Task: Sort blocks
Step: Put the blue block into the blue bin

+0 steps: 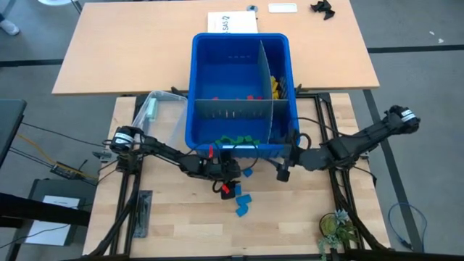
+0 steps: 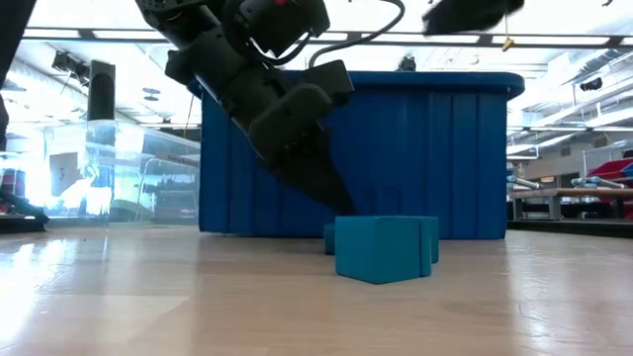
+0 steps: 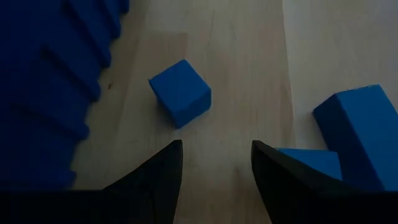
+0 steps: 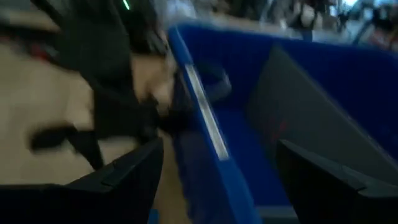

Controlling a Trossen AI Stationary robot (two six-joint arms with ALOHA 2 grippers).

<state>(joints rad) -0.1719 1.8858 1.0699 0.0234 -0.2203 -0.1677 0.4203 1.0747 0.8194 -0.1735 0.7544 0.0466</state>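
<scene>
My left gripper [image 1: 226,186] is low over the table just in front of the blue bin [image 1: 199,80]. It is open and empty, with bare wood between its fingers [image 3: 216,146]. A blue cube [image 3: 180,93] lies on the table ahead of it. Two more blue blocks [image 3: 357,134] lie beside one finger; they also show in the high view [image 1: 244,198] and the low view [image 2: 381,247]. A small red spot [image 1: 227,195] shows at the fingers; I cannot tell what it is. My right gripper [image 1: 283,172] is open and empty at the bin's near wall [image 4: 205,134]. Red [image 1: 233,96], yellow [image 1: 274,85] and green [image 1: 235,139] blocks lie in separate bin compartments.
A clear plastic tub [image 1: 156,109] stands left of the bin. A white paper [image 1: 232,22] lies on the far table. A small green plant [image 1: 335,228] is at the near right corner. A dark flat tool [image 1: 143,214] lies at the near left. Bare wood lies toward the near edge.
</scene>
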